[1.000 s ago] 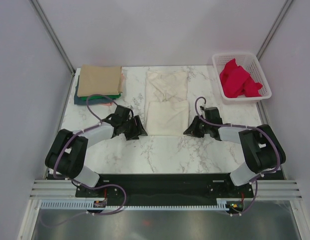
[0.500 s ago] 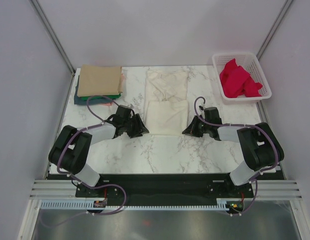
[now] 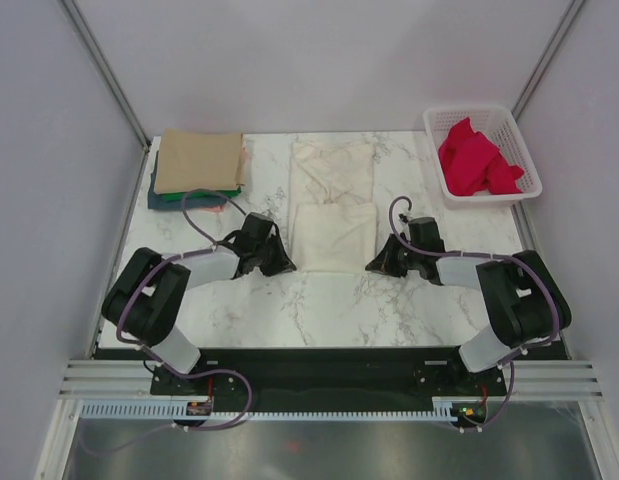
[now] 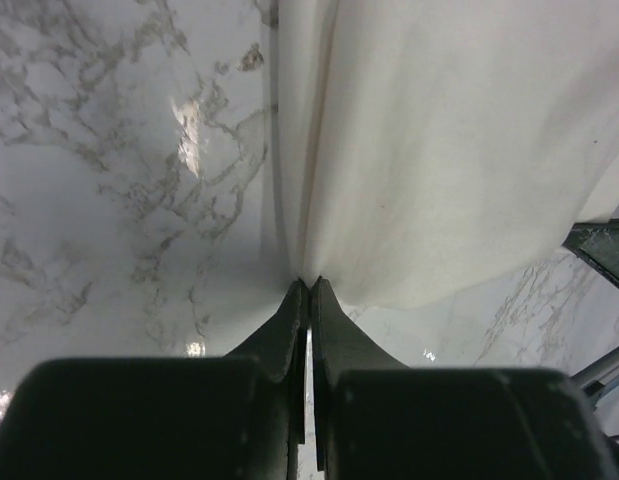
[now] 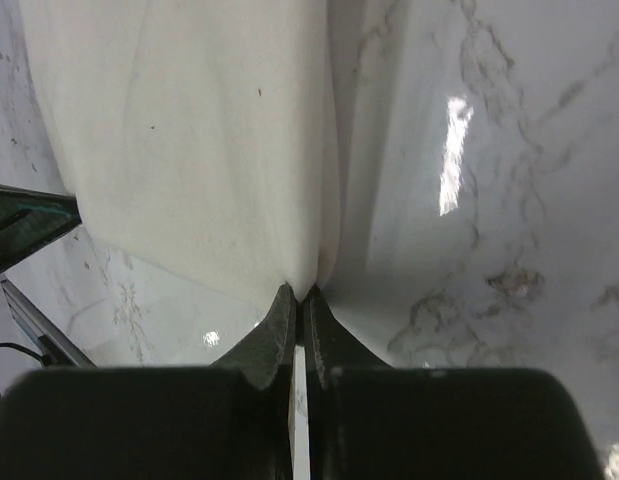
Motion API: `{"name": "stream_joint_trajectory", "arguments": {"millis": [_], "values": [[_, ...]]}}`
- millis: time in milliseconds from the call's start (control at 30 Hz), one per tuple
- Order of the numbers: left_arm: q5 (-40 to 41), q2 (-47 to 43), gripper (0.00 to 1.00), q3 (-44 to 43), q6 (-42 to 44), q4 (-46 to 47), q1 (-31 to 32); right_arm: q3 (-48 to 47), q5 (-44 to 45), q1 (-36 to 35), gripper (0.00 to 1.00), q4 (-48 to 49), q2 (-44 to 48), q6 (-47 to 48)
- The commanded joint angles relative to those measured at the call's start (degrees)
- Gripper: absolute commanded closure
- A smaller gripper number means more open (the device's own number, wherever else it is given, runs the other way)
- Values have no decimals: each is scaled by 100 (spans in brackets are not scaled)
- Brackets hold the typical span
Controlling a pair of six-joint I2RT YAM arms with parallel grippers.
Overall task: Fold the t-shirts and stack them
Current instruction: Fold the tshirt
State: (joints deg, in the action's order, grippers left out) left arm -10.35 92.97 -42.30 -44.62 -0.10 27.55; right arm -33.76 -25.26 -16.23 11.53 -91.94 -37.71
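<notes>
Marble table (image 3: pixel 319 300) | left end effector (image 4: pixel 309 290), right end effector (image 5: pixel 299 295) clamp cream t-shirt (image 3: pixel 334 235) (near corners)

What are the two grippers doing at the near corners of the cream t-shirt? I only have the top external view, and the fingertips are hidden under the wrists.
Observer: In the left wrist view the left gripper is shut, with its tips pinching the near-left corner of the cream t-shirt.
Operator: And the right one?
Observer: The right wrist view shows the right gripper shut on the near-right corner in the same way.
Operator: Is the cloth bunched up at the pinches?
Observer: Only slightly. In the left wrist view a narrow crease runs from the tips along the shirt's edge, and the rest lies smooth on the marble table.
</notes>
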Motion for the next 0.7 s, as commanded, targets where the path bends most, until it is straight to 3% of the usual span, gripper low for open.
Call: {"name": "stream_joint_trajectory", "arguments": {"millis": [0,67,267,400,667], "values": [[358,-638,98,160,129,-420,355,396,380,-3,100,-632,623,115],[489,-1356,98,371,59,-761,505,545,521,-12,100,-958,1384,89],[806,-3089,98,548,-301,-1878,1322,476,961,-47,100,-3380,3678,45],[885,-4257,98,521,-722,-2765,1805,326,926,-82,100,-4482,4947,-306],[1263,-5297,98,495,-1698,-3549,2992,-332,961,-117,100,-6441,6749,-851]]}}
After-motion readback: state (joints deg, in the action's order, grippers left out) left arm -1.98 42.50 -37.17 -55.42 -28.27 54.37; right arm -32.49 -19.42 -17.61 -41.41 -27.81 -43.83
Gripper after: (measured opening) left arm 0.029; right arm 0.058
